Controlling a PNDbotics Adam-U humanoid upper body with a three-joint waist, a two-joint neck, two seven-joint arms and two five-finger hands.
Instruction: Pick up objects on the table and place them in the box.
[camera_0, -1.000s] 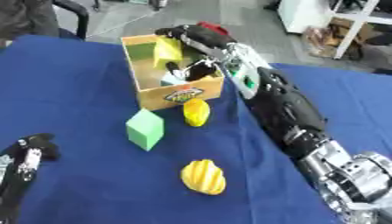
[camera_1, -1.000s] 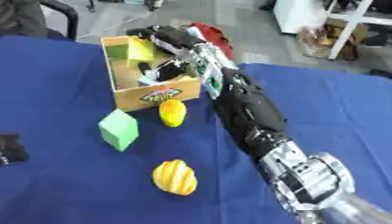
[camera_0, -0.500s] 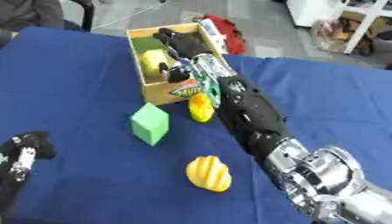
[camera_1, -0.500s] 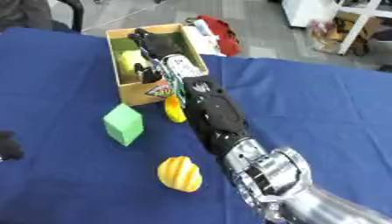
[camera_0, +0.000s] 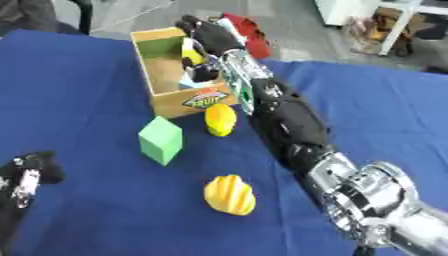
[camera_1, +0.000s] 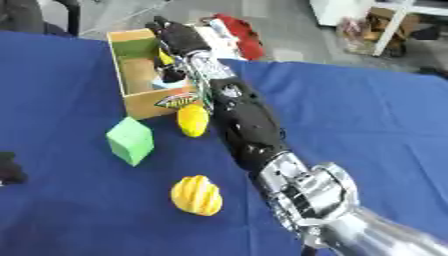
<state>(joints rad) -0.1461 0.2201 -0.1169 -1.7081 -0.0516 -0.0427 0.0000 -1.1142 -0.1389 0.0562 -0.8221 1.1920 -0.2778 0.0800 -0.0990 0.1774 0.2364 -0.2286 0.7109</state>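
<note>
The right hand (camera_0: 206, 34) reached over the far rim of the box (camera_0: 166, 100), whether its fingers were open or closed I could not tell. Inside the box lay something yellow (camera_0: 190, 54) and a pale blue piece (camera_0: 194, 83). On the blue bench (camera_0: 79, 100), a yellow muffin sat just beside the box, a green cube (camera_0: 161, 139) nearby, a ridged yellow bread roll nearer. The left hand (camera_0: 24, 177) rested at the lower left, fingers relaxed.

Looks like a lab or office: blue-clothed table (camera_0: 79, 100), grey floor (camera_0: 289, 30), white desk legs (camera_0: 395, 25), chair (camera_0: 83, 12) behind.
</note>
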